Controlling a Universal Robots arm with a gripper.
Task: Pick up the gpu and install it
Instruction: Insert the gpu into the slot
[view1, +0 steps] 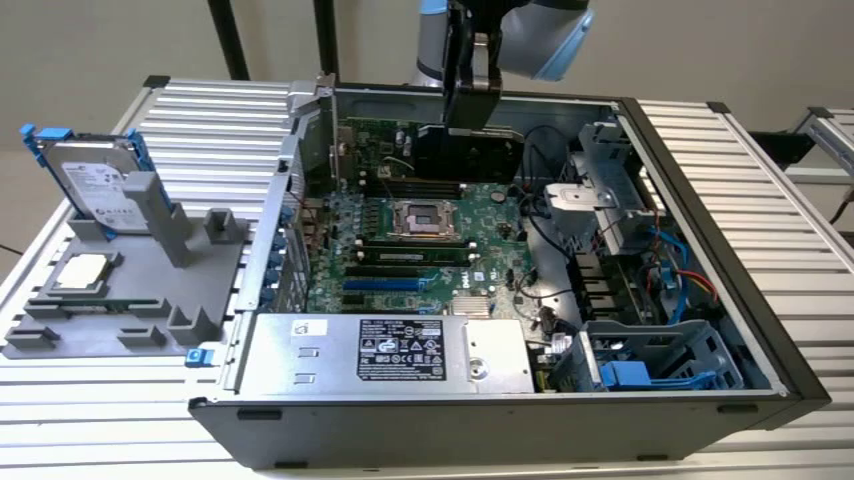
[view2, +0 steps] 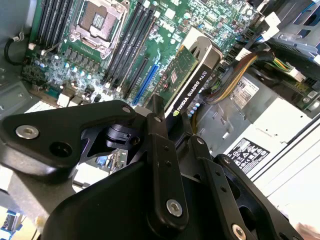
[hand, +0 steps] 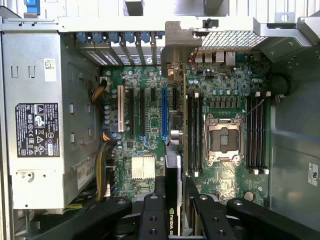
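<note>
1. Exterior view: the gripper (view1: 470, 112) reaches down into the open PC case (view1: 694, 200), fingers clamped on the top edge of the gpu (view1: 465, 152). The card hangs on edge, black shroud toward the camera. Its long axis runs between the exterior view's left and right, over the far part of the motherboard (view1: 400, 270) beyond the CPU socket (view1: 424, 218). The power supply (view1: 400, 350) lines the near wall. On the counter (view1: 747, 200) outside the case, a grey holder (view1: 134, 300) carries an upright hard drive (view1: 91, 185) and a CPU chip (view1: 83, 272).
2. Second wrist view: the fingers (view2: 160, 145) pinch the gpu (view2: 192, 70) with the green board on one face and the shroud on the other. Its far end sits near a yellow cable bundle (view2: 235, 75).
3. First wrist view: the gpu (hand: 171, 200) is edge-on, parallel to the blue slot (hand: 163, 115) and memory slots (hand: 192, 130), lined up between them. Can't tell if it's touching the board.
</note>
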